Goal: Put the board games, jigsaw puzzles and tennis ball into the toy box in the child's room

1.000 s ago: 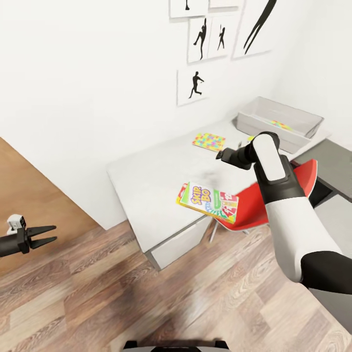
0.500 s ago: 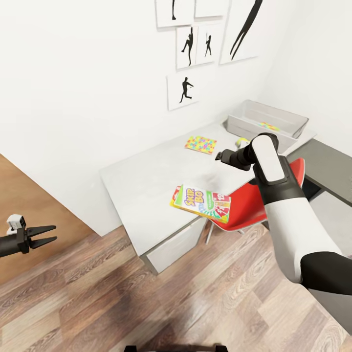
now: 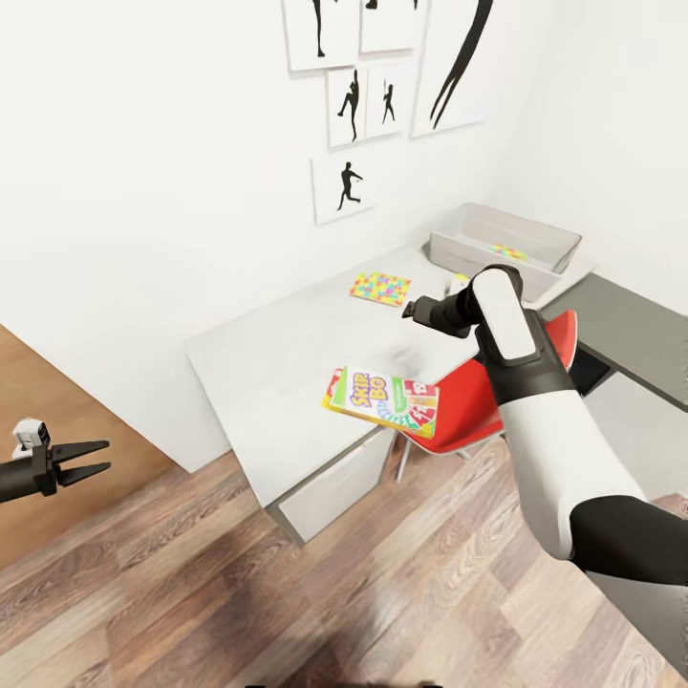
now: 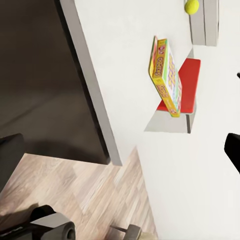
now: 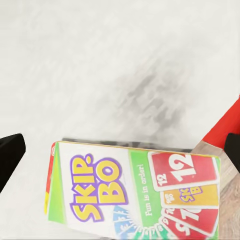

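Nearest the robot, off at its left side over the wood-plank floor [image 3: 315,583], the black left gripper [image 3: 88,459] hangs with its two fingers spread apart and nothing between them.

Over the long pale grey-white desk top [image 3: 277,358] the right gripper [image 3: 409,308] sits at the end of the white-and-black right arm [image 3: 521,382]. In the right wrist view both dark fingertips [image 5: 10,152] show at the two sides with the Skip-Bo box across the lower part of the view between them and bare desk above it, so I'd call those jaws wide apart and empty, not touching anything.

My big worry is the green-red-white "Skip-Bo" board game box [image 3: 382,399]. It lies on the front edge of the desk, seems to rest on another flat box, and looks like it pokes out past the edge above the red chair [image 3: 483,387]. A sloppy push coming down on it could tip it off onto the chair or floor.

Farther back lies a thin multicolour mosaic jigsaw square [image 3: 380,287], then the small yellow-green tennis ball [image 3: 460,281], which would probably roll if bumped. Farthest is the shallow light grey toy box [image 3: 459,248] by the wall, with what looks like another mosaic square [image 3: 508,252] already inside.
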`<state>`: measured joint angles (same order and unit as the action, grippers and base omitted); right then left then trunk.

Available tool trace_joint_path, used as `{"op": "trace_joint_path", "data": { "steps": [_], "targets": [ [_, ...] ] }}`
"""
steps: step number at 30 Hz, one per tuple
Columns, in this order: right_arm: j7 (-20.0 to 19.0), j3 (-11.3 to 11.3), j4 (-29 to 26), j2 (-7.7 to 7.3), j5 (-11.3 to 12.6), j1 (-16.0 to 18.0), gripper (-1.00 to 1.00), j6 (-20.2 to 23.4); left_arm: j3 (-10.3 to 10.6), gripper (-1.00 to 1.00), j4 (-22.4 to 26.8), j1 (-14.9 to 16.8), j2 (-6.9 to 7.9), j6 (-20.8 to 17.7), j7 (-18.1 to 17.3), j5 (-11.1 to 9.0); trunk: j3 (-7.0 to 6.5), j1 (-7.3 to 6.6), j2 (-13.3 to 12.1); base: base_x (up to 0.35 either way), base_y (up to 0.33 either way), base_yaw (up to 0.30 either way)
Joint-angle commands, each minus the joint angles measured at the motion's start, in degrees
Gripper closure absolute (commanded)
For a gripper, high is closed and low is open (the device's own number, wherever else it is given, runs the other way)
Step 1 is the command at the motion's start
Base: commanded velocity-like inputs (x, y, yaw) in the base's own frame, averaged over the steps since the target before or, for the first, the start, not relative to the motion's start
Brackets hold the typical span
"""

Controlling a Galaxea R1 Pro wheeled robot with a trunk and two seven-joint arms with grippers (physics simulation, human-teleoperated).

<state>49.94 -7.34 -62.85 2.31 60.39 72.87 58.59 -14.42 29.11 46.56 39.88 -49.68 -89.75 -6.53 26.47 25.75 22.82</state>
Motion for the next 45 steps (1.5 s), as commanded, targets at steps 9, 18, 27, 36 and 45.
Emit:
{"op": "trace_joint_path", "data": {
  "steps": [9, 18, 27, 36, 45],
  "targets": [
    [0.5, -0.1, -0.5, 1.82, 0.5, -3.8, -1.0, 0.2, 0.1, -1.0, 0.0, 0.0, 0.01, -0.6, -0.2, 0.1, -0.71, 0.04, 0.1, 0.0, 0.0, -0.08],
    [-0.3, 0.0, -4.2, 3.08, 0.5, -11.7, -1.0, -0.1, 0.1, -1.0, 0.0, 0.0, -0.17, -0.6, -0.2, 0.1, -1.51, 0.04, 0.1, 0.0, 0.0, -0.079],
    [-4.8, -0.1, -6.1, 4.59, 0.4, -19.3, -1.0, -4.1, 0.1, -1.0, 0.0, 0.0, -0.26, -0.6, -0.2, 0.2, -2.31, 0.04, 0.1, 0.0, 0.0, -0.079],
    [-9.6, -0.2, -6.4, 4.78, 0.0, -27.0, -1.0, -6.2, 0.1, -1.0, 0.0, 0.0, -0.63, 0.3, -0.2, 0.3, -3.1, 0.04, 0.1, 0.0, 0.0, -0.079],
    [-17.7, -6.1, -6.4, 4.26, -0.5, -29.9, -1.0, -11.9, 0.1, -1.0, 0.0, 0.0, -0.67, 0.7, -0.2, 0.2, -3.9, 0.04, 0.1, 0.0, 0.0, -0.079]
  ]
}}
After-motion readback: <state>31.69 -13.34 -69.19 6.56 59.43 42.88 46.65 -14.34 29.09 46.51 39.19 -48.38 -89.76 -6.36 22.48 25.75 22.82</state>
